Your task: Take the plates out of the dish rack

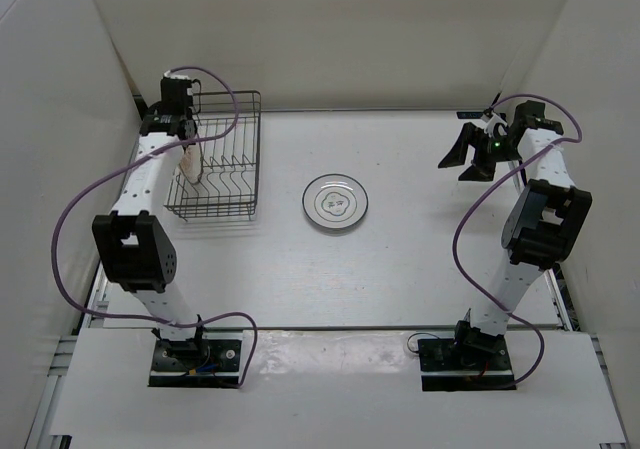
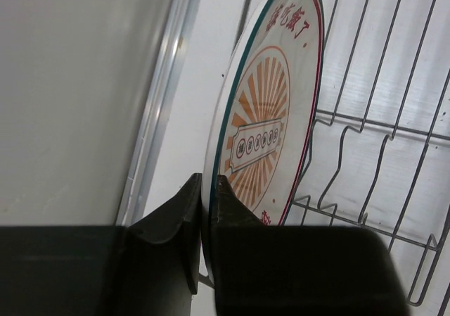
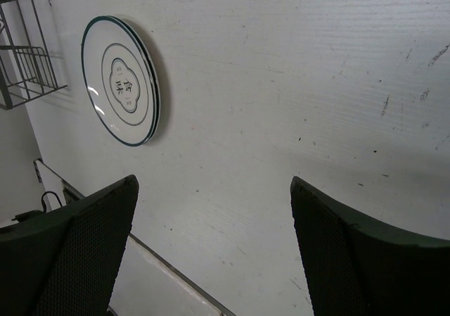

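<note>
My left gripper (image 2: 209,189) pinches the upper rim of the orange plate (image 2: 271,112), which stands on edge at the left side of the dish rack (image 1: 232,159). From above, my arm hides most of it. Right of the rack a white plate (image 1: 335,202) lies flat on the table (image 1: 420,259). Its rim looks doubled, perhaps two stacked; I cannot tell. My right gripper (image 3: 211,217) hangs spread, well right of the rack.

Chinese characters, not legible, on orange-patterned plate (image 2: 264,112) and white plate (image 3: 121,80)
</note>
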